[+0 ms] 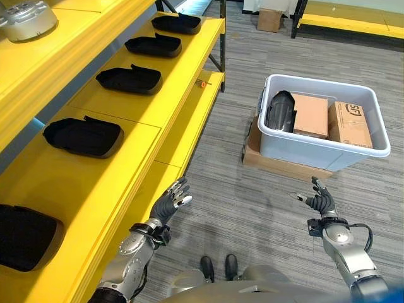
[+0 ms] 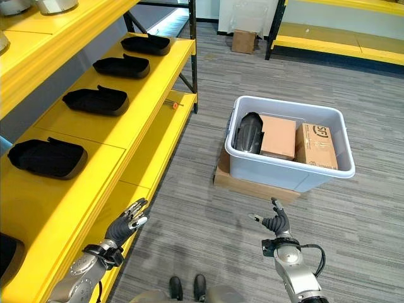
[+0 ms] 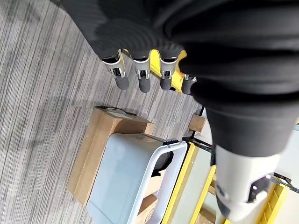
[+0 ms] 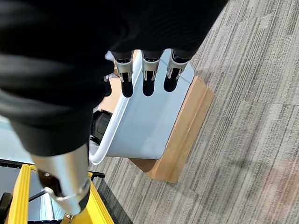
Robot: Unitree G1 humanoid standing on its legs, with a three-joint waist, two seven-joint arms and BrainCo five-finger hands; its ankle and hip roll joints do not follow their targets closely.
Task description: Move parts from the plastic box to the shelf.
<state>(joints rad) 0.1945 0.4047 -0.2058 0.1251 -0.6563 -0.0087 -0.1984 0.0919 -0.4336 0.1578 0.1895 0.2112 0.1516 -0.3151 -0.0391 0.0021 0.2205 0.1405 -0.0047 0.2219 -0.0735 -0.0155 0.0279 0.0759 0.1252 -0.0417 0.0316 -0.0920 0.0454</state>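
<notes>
A pale grey plastic box (image 1: 315, 148) stands on a flat cardboard slab on the carpet, ahead and to my right. Inside it lie a black moulded part (image 1: 280, 111) and two brown cartons (image 1: 310, 115). The yellow shelf (image 1: 158, 126) runs along my left, with several black moulded parts (image 1: 84, 136) in a row on its middle level. My left hand (image 1: 170, 203) hangs open beside the shelf's edge, holding nothing. My right hand (image 1: 320, 201) is open over the carpet, short of the box, with its fingers (image 4: 145, 74) straight.
Silver round parts (image 1: 25, 19) sit on the shelf's top level. A lower yellow shelf level (image 1: 189, 120) juts toward the carpet. Another yellow rack (image 1: 353, 22) and a cardboard box (image 1: 269, 20) stand at the far end. Carpet lies between me and the plastic box.
</notes>
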